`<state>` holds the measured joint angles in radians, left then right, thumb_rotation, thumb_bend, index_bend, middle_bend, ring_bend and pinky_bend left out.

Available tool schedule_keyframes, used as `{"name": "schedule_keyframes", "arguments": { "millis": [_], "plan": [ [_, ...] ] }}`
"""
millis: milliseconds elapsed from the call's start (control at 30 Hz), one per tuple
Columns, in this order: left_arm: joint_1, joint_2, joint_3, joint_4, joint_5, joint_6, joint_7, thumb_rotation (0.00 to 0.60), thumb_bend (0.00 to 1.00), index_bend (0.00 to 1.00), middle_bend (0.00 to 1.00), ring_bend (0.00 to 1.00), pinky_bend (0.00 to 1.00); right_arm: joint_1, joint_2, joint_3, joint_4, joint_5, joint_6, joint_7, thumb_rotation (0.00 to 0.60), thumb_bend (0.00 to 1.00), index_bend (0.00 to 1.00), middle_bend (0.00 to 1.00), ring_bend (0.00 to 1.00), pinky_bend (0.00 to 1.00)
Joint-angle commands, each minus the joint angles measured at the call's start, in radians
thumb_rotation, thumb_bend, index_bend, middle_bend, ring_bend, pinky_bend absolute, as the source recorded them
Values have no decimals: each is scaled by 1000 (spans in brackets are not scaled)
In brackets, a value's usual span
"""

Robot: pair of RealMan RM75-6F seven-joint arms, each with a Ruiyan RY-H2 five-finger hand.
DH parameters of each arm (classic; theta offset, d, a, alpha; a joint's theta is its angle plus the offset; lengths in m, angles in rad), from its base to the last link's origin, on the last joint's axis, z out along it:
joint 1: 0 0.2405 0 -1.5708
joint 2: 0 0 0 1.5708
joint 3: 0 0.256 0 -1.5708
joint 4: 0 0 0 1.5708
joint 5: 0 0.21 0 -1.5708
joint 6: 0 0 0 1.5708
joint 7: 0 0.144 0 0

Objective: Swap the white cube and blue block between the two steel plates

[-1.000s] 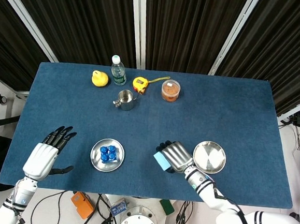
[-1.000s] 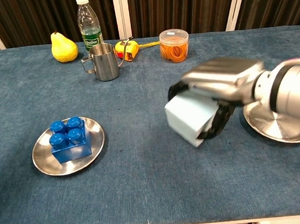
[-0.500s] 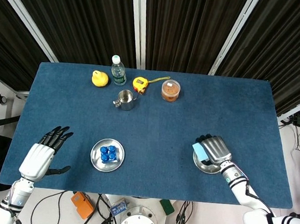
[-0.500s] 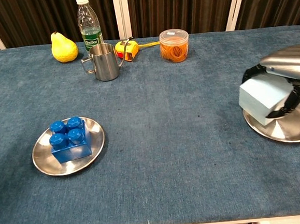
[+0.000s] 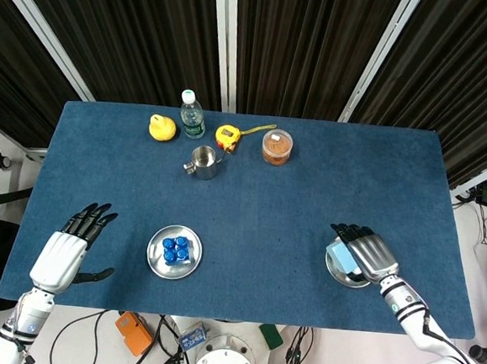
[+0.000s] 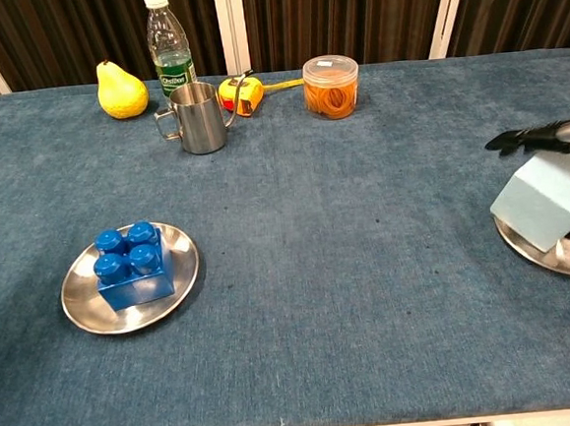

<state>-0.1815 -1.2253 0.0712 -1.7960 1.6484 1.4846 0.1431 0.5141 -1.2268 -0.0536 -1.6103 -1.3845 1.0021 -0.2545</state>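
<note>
Two steel plates (image 5: 174,265) (image 5: 337,274), one blue block (image 5: 174,250), one white cube (image 5: 338,255) (under the open right hand (image 5: 364,254)); left hand (image 5: 71,249) spread, empty.

You have the white cube (image 6: 549,200), a pale plain-faced block, tilted on one edge over the right steel plate (image 6: 555,259), with your right hand (image 5: 366,253) spread over its top. That plate lies near the right edge of the surface. The blue block (image 6: 129,265), studded on top, sits flat in the left steel plate (image 6: 87,312), a shallow round dish on the near left.
</note>
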Motion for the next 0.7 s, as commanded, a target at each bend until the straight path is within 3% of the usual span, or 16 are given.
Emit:
{"name": "schedule_keyframes", "arguments": {
  "millis": [33,233,367,533,633,700],
  "plan": [
    [1,1,-2,1,2,-2,-2,600,0,113,37,0,162,-39,37,-30,-14,-41,42,14,600,377,0,118,128,224],
    [8,3,-7,-2,13,4,-5,600,0,112,37,0,162,-112,91,-58,-32,-104,154,47,600,349,0,51,53,221],
    [30,15,-4,7,43,50,-21,600,1,112,37,0,162,-204,136,-69,-49,-170,326,112,600,305,0,17,10,180],
    [139,43,20,110,39,186,26,600,18,100,14,0,101,-393,148,-101,-32,-198,586,70,600,300,0,0,0,3],
    [221,9,23,191,-15,261,62,600,19,70,0,0,49,-480,101,-112,33,-212,684,87,600,300,0,0,0,0],
    [260,-34,22,246,-31,303,5,600,23,68,0,0,43,-510,82,-116,64,-219,709,90,600,299,0,0,0,0]
  ]
}}
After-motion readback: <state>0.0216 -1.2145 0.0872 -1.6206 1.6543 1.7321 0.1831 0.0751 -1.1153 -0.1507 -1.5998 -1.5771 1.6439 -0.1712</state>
